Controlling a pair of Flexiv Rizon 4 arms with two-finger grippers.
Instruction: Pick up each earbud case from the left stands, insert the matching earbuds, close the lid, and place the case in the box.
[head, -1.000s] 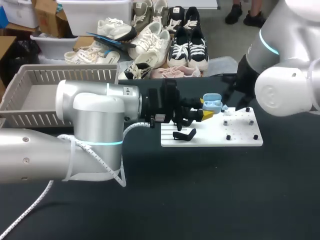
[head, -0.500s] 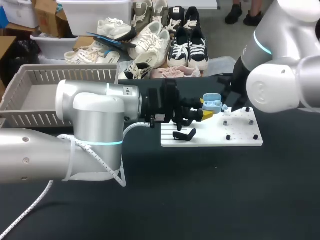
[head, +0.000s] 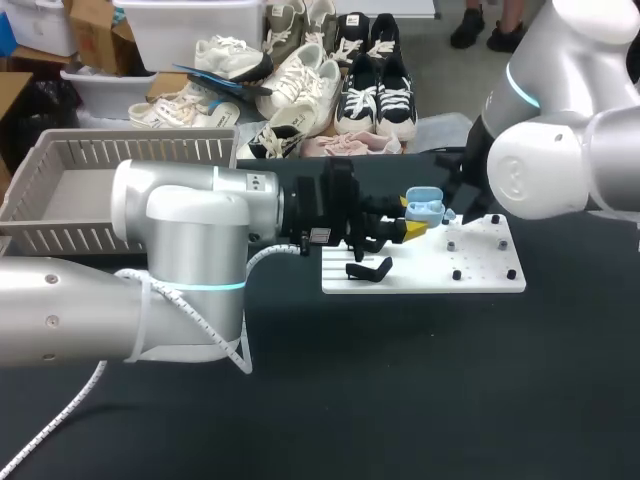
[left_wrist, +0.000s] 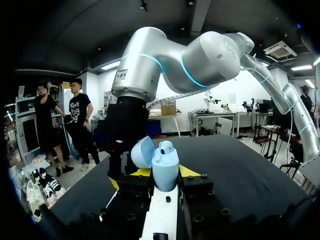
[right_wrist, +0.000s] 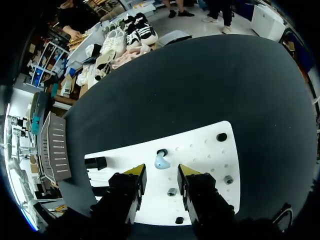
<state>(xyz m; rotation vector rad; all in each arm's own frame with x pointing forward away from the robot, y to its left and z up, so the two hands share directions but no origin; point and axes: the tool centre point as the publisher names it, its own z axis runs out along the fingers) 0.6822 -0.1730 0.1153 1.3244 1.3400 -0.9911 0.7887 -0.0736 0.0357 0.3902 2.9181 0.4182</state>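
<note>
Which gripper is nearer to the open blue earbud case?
Left. The left gripper is shut on the earbud case; the right gripper hangs apart, above the white board.

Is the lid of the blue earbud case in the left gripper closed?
No, the earbud case has its lid hinged open, tilted back off the body.

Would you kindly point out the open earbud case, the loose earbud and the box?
earbud case (left_wrist: 165, 172): left wrist view, on its lower body.
earbud (right_wrist: 161, 161): right wrist view, on its body.
box (head: 140, 150): head view, on its slatted far wall.
</note>
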